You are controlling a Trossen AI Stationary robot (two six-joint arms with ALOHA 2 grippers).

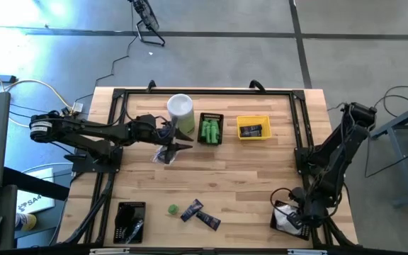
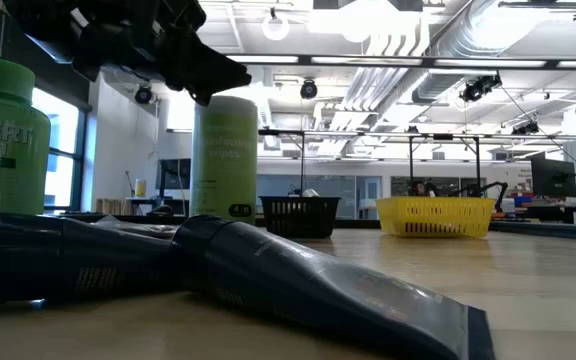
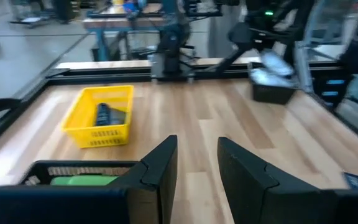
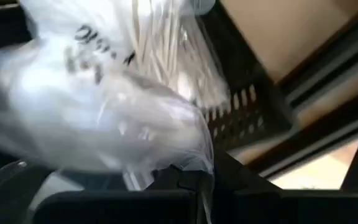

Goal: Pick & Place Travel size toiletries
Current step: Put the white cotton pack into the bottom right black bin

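Toiletries lay scattered across a wooden table (image 1: 225, 177) framed by a black rail, with broad bare planks left open through its middle. The left gripper (image 1: 183, 145) was held above the table just short of the black mesh basket (image 1: 210, 129), its fingers (image 3: 160, 171) parted by a narrow gap with nothing between them. That basket, filled with little green bottles (image 1: 210, 131), was set beside the yellow mesh basket (image 1: 253, 128), in which a dark tube (image 3: 103, 114) was seen; both stood near the far rail. A tall white-and-green canister (image 1: 180, 108) was placed just left of the black basket. Near the front edge, two dark navy tubes (image 1: 200, 213) were left lying together, a small green bottle (image 1: 172, 209) just beside them, and a black tray (image 1: 130, 222) of dark pieces at the front left corner. The right gripper (image 1: 294, 221) was lowered at the front right corner, its fingers closed, over a black bin (image 1: 289, 216) holding a clear packet (image 4: 104, 93) of white contents; whether the packet was pinched could not be told. Open room was left between the two arms.
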